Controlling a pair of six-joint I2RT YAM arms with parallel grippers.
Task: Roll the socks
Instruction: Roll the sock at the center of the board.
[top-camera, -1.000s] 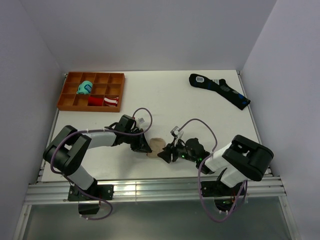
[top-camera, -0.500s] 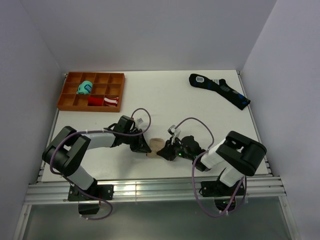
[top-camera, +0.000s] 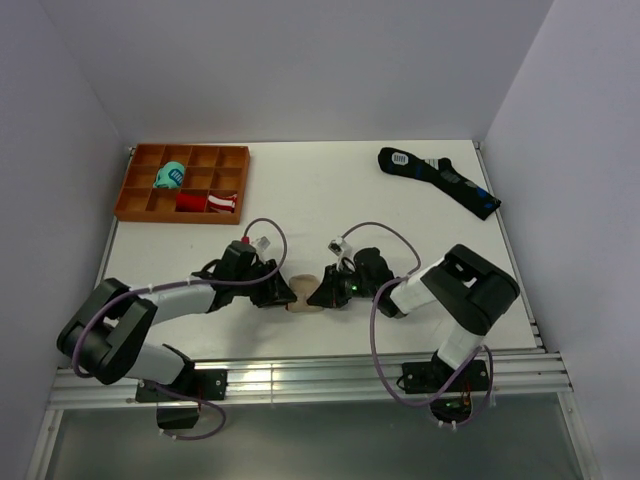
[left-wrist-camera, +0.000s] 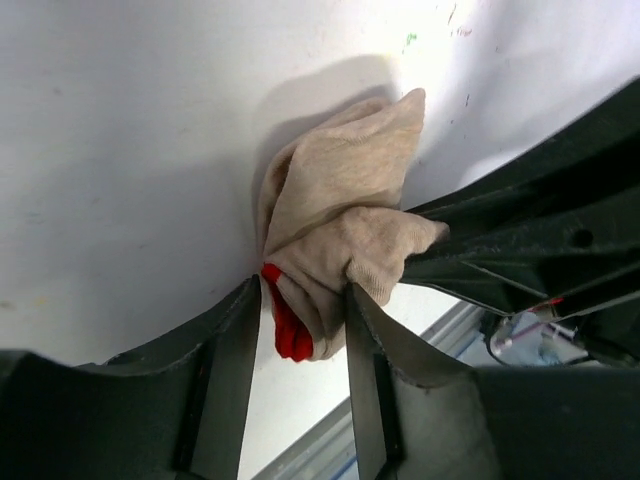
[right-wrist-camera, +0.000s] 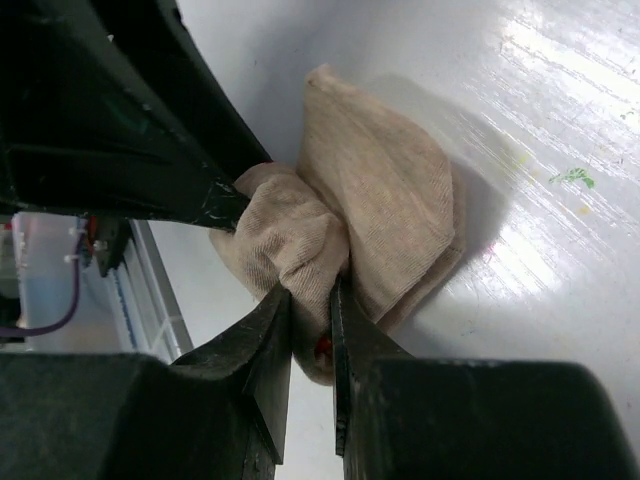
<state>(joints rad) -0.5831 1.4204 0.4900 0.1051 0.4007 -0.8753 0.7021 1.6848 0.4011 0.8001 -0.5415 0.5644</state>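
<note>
The socks (top-camera: 300, 294) sit as a loose beige bundle near the front edge of the table (top-camera: 330, 200). The right gripper (right-wrist-camera: 311, 310) pinches a fold of the bundle, fingers nearly together. The left gripper (left-wrist-camera: 303, 315) has its fingers apart, one on each side of the red end. The rolling seems to be at the closing tuck. Next, the outer layer likely needs pulling over the roll while the pinch keeps it from springing open.

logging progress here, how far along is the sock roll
Done: the socks are bunched into a short beige wad, red end mostly tucked in. In hand: the right gripper pinches a fold; the left gripper straddles the red end, jaws apart. To do: a loose flap sticks out, so it needs tightening into a firm roll.
</note>
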